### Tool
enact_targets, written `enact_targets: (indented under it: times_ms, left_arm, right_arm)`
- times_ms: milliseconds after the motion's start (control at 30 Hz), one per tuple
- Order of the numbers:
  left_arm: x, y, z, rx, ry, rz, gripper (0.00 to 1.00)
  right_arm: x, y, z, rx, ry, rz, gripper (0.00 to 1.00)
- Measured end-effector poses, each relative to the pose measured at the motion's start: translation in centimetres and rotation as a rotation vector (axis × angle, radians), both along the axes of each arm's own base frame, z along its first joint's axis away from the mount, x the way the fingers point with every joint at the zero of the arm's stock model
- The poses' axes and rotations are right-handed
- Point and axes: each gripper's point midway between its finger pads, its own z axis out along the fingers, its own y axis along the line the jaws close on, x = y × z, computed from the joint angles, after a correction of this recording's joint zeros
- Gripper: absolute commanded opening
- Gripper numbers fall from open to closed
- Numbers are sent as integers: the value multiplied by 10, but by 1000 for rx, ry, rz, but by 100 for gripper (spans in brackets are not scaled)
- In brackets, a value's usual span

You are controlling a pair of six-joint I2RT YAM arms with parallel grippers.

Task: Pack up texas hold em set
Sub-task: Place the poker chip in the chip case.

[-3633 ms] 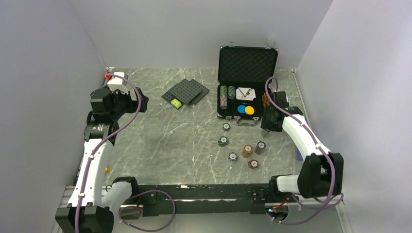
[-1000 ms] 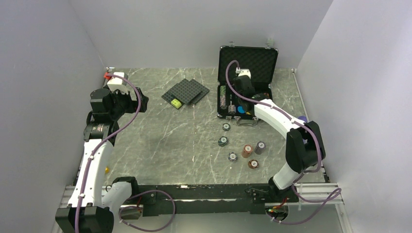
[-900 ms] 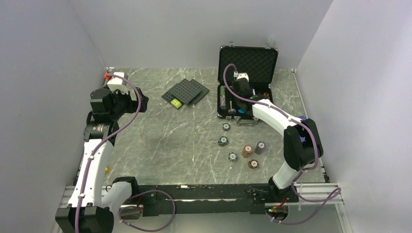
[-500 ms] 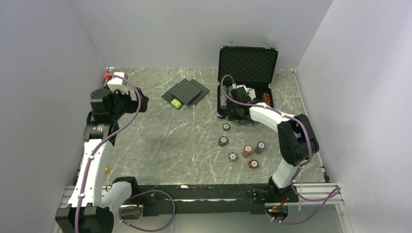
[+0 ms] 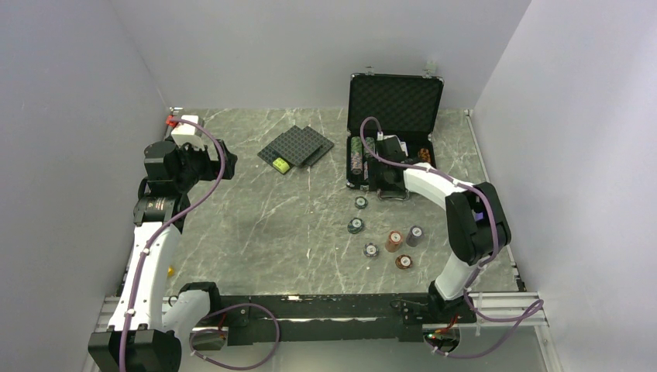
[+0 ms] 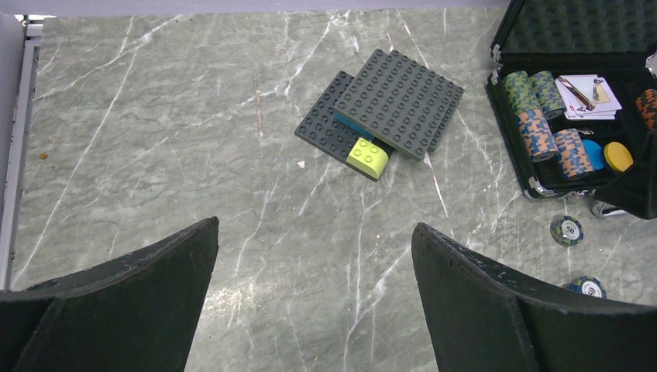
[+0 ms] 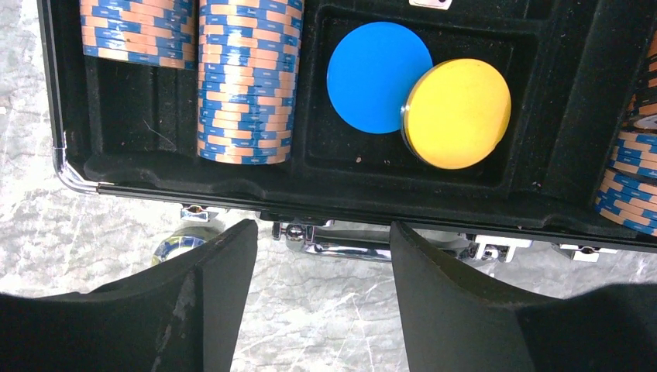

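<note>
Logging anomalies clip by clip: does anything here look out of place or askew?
Loose poker chips, some stacked, lie scattered on the marble table before the open black foam-lined briefcase. Inside, the yellow disc overlaps the blue disc.

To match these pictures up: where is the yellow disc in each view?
Top external: hidden beneath the right arm.
Left wrist: yellow disc, far right, above mid-height.
Right wrist: yellow disc, right of centre, upper half.
Shared landmark: the open briefcase holding it.

From above, your right arm (image 5: 424, 180) covers the briefcase's (image 5: 395, 101) front compartments; one loose chip (image 7: 175, 245) shows only partly behind a finger (image 7: 209, 302).
</note>
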Motion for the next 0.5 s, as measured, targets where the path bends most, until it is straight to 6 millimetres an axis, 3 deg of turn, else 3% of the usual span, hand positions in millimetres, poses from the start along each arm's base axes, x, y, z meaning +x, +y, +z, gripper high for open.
enact_targets:
  times_ms: [500]
  left_arm:
    - [0,0,0,0,0,0,98]
  right_arm:
    - [3,4,4,50,8,16,62]
